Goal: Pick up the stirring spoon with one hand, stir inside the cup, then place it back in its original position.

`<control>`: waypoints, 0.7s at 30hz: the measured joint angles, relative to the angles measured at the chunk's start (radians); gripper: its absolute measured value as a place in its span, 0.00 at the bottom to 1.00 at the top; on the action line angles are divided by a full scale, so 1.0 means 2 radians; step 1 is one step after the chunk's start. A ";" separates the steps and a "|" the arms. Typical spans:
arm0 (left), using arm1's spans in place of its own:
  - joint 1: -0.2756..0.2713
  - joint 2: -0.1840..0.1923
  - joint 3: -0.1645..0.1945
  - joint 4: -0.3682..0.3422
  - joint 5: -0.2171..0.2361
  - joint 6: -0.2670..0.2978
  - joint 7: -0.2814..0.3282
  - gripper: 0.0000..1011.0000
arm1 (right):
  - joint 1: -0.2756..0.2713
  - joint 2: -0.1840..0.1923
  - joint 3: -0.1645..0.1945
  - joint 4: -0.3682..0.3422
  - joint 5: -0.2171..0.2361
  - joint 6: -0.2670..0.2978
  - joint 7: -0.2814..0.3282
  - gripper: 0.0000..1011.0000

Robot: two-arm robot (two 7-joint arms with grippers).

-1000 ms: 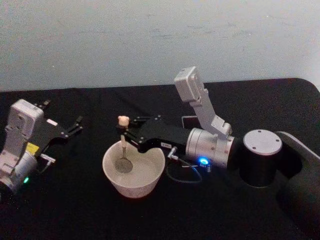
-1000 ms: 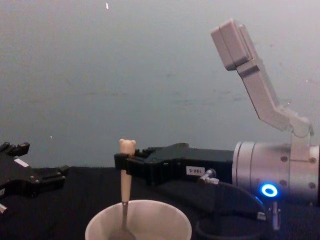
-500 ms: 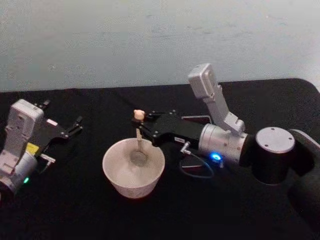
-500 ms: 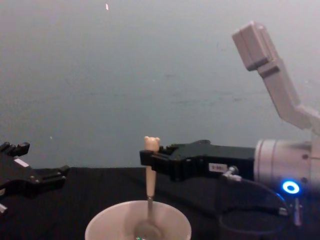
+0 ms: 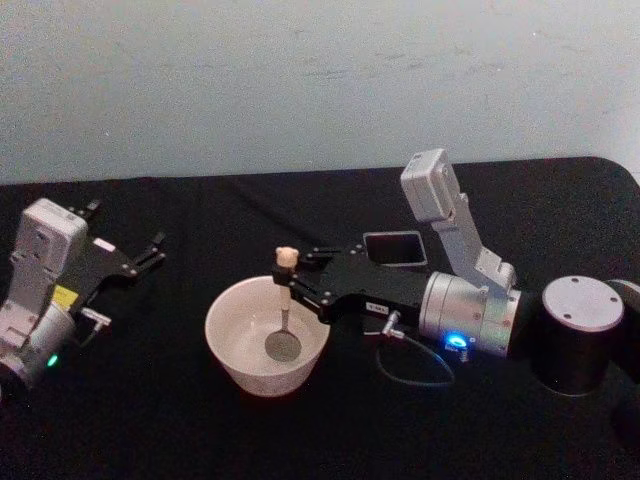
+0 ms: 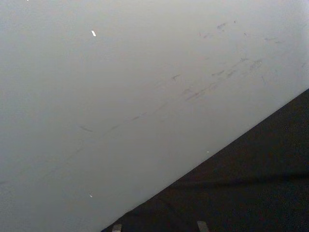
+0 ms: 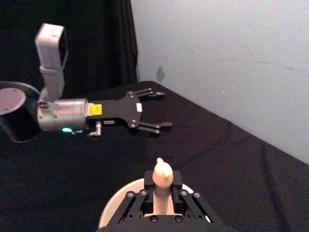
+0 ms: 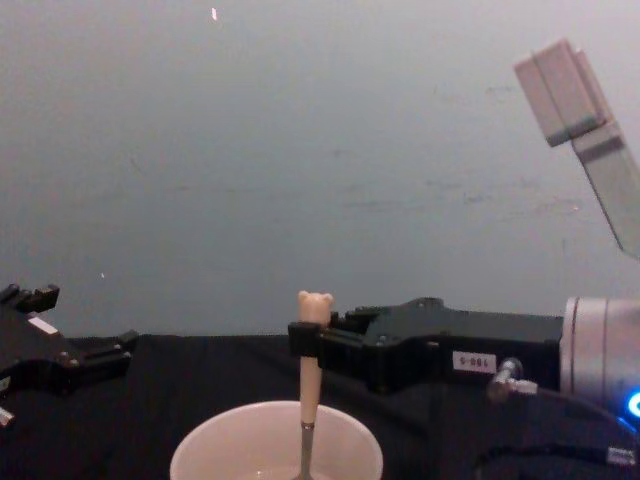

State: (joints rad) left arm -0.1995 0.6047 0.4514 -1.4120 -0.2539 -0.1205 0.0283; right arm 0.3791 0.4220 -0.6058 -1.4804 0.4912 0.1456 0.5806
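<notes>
The cream-white cup (image 5: 222, 322) stands on the black table at centre. The stirring spoon (image 5: 282, 345) is upright in it, with its round bowl low in the right half and its bear head (image 5: 286, 257) above the rim. My right gripper (image 5: 289, 279) reaches in from the right and is shut on the beige handle just under the bear head. In the chest view the spoon (image 8: 310, 375) rises out of the cup (image 8: 215, 445) with the right gripper (image 8: 307, 338) clamped on it. My left gripper (image 5: 153, 251) rests open at the left, apart from the cup.
A dark grey square holder (image 5: 396, 250) stands behind the right arm, to the right of the cup. The right wrist view shows the bear head (image 7: 162, 173), the cup's rim (image 7: 115, 205) and the left gripper (image 7: 161, 110) beyond. A pale wall backs the table.
My right gripper has carried the spoon from the cup's left side across to its right side, and the right arm has drawn back to the right. The left arm has stayed still.
</notes>
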 joint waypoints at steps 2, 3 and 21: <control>0.000 0.000 0.000 0.000 0.000 0.000 0.000 0.99 | -0.003 0.002 0.001 -0.007 0.004 0.002 0.000 0.21; 0.000 0.000 0.000 0.000 0.000 0.000 0.000 0.99 | -0.003 0.003 0.001 -0.010 0.007 0.003 0.000 0.21; 0.000 0.000 0.000 0.000 0.000 0.000 0.000 0.99 | 0.003 0.000 0.003 -0.013 0.019 0.004 -0.015 0.21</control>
State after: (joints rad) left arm -0.1996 0.6047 0.4514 -1.4120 -0.2539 -0.1205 0.0283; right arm 0.3855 0.4217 -0.5997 -1.5068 0.5285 0.1544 0.5510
